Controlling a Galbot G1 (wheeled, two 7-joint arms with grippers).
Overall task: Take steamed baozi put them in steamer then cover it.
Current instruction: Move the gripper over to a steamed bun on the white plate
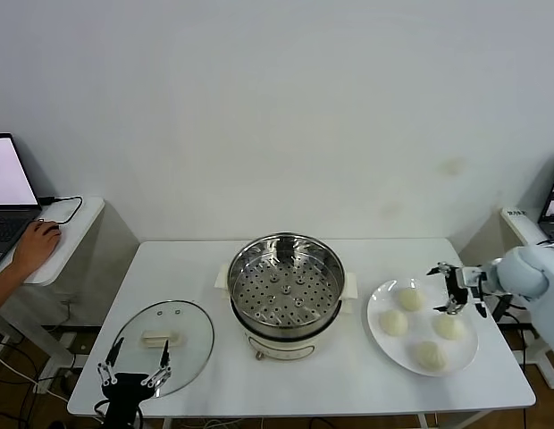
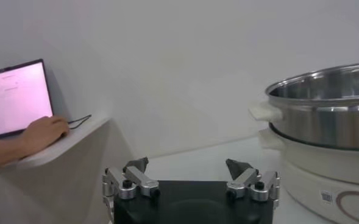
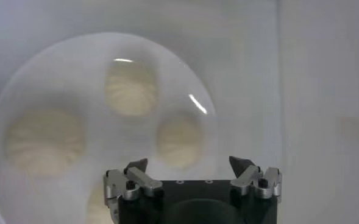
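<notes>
Steamed baozi (image 1: 410, 298) on plate (image 1: 381, 332), under spread right gripper (image 1: 452, 289) fingers

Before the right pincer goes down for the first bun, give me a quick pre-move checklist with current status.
1. Right pincer open, empty, above the plate: ok.
2. Four buns on the plate, none picked: ok.
3. Steamer uncovered, tray bare: ok.
4. Lid lying flat on the table to the steamer's left, out of the path: ok.
5. Left pincer open near the lid, idle: ok.
6. Pincer centred over one bun: cannot tell.
</notes>
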